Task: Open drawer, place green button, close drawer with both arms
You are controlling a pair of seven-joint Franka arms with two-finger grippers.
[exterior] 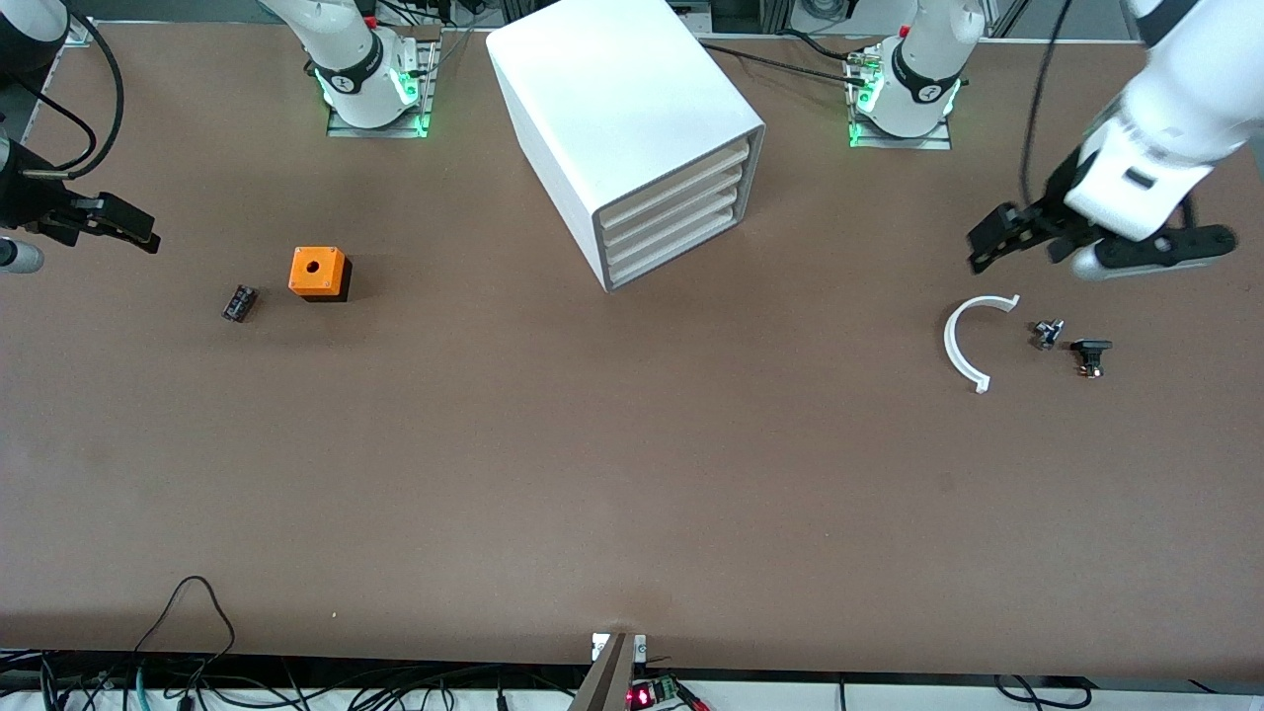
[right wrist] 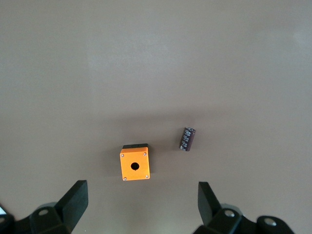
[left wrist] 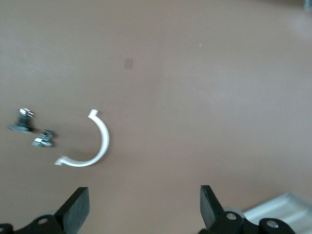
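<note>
The white cabinet (exterior: 632, 118) stands at the back middle of the table with all four drawers pushed in; the bottom drawer (exterior: 671, 249) is shut. The tiny button (exterior: 1047, 333) lies on the table toward the left arm's end, beside a white arc-shaped piece (exterior: 963, 346); it also shows in the left wrist view (left wrist: 44, 139). My left gripper (exterior: 990, 242) is open and empty in the air over the table near the arc, and shows in its wrist view (left wrist: 142, 200). My right gripper (exterior: 133, 227) is open and empty at the right arm's end, and shows in its wrist view (right wrist: 141, 192).
An orange cube with a hole (exterior: 318, 273) and a small black part (exterior: 240, 302) lie toward the right arm's end. Another small black part (exterior: 1090, 355) lies beside the button. A corner of the cabinet (left wrist: 278, 207) shows in the left wrist view.
</note>
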